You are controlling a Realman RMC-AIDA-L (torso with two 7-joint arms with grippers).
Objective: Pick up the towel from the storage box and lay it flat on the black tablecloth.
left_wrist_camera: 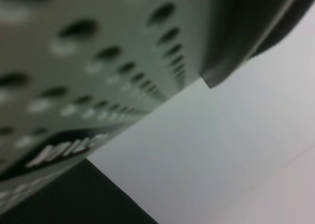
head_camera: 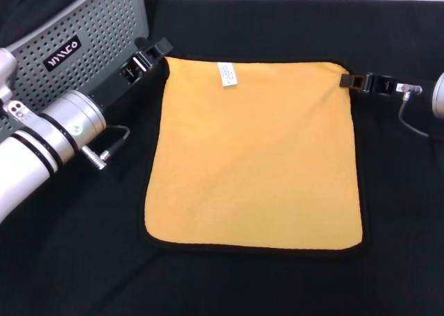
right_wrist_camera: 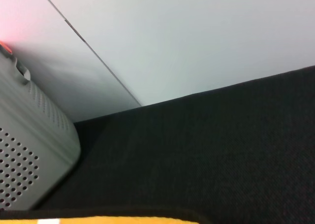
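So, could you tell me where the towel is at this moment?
In the head view the towel lies spread yellow side up on the black tablecloth, right of the storage box, the left gripper and right gripper at its far corners.

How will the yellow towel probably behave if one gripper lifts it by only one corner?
The towel lies thin and flat on the black tablecloth, so it is probably floppy and would hang and fold. It looks light. The left gripper and right gripper each sit at a far corner, which likely keeps it spread.
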